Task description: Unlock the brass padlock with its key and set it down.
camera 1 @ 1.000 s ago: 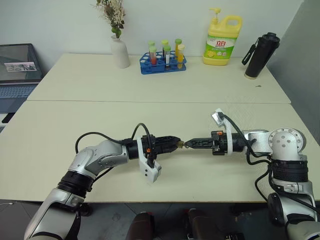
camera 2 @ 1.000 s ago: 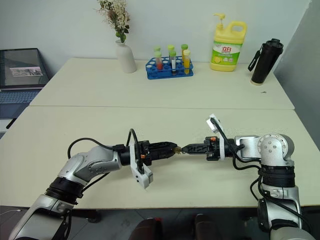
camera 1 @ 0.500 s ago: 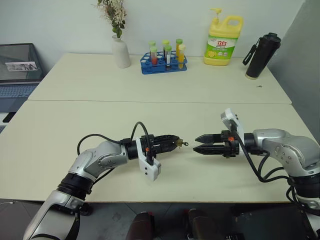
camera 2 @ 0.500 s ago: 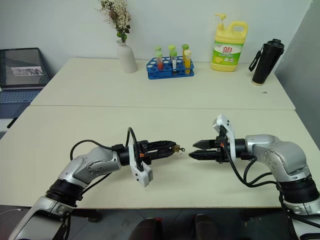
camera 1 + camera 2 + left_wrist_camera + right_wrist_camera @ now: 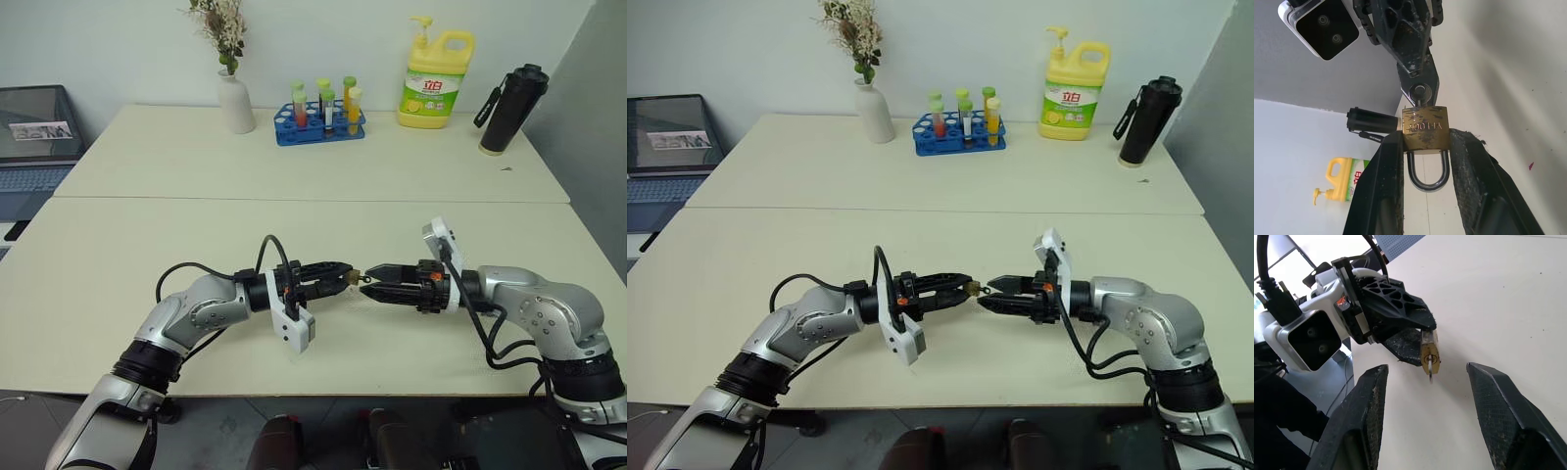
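Observation:
My left gripper is shut on the brass padlock, pinching its body between both fingertips just above the cream table. The silvery shackle points back between the left fingers. A small silvery key sticks out of the padlock's far end. My right gripper faces it from the right, open, with its fingertips spread to either side of the key and not gripping it.
Along the back of the far table stand a white vase, a blue test-tube rack, a yellow detergent bottle and a black flask. A laptop sits off the left edge.
The right gripper let go of the key, drew back to the right, rolled, and has come back open around it. The left gripper kept the padlock still, key left in it.

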